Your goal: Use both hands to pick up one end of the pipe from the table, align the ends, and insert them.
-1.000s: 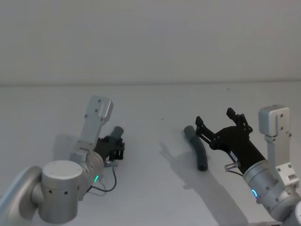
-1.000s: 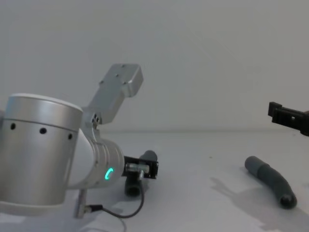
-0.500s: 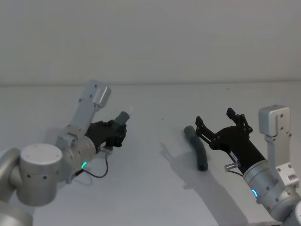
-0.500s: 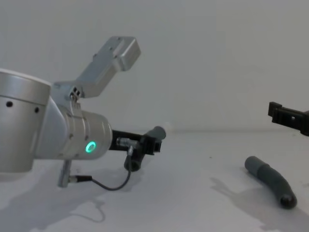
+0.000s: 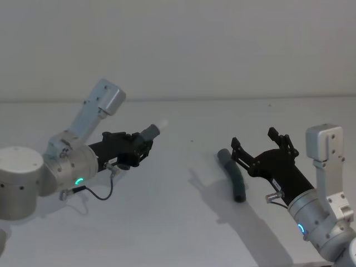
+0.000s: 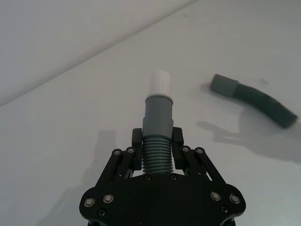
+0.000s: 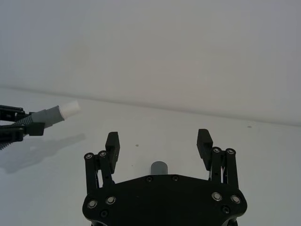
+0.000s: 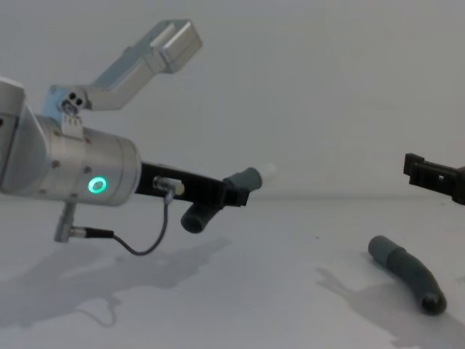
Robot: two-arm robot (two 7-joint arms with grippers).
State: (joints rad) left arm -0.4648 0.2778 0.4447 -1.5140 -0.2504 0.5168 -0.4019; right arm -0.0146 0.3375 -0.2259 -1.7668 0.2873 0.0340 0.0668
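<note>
My left gripper [image 5: 140, 149] [image 6: 157, 141] [image 8: 234, 193] is shut on the shorter ribbed pipe piece [image 5: 149, 135] [image 6: 157, 129] [image 8: 218, 200] and holds it in the air above the table [image 5: 178, 222]. Its grey collar and white plug [image 6: 160, 83] [image 7: 69, 108] point away from the gripper. The longer curved pipe piece [image 5: 233, 174] [image 6: 254, 98] [image 8: 407, 273] lies on the table at the right. Its open cuff [image 8: 379, 247] [image 7: 159, 167] faces the far left. My right gripper [image 5: 260, 147] [image 7: 159, 143] hovers open just above and near this piece, touching nothing.
A plain white wall [image 5: 178, 50] rises behind the table. The shadows of both arms fall on the table surface. A thin black cable [image 8: 138, 243] hangs under the left wrist.
My left arm has lifted the shorter piece off the table and swung it up and to the right, plug forward. The right gripper and the longer piece have not moved.
</note>
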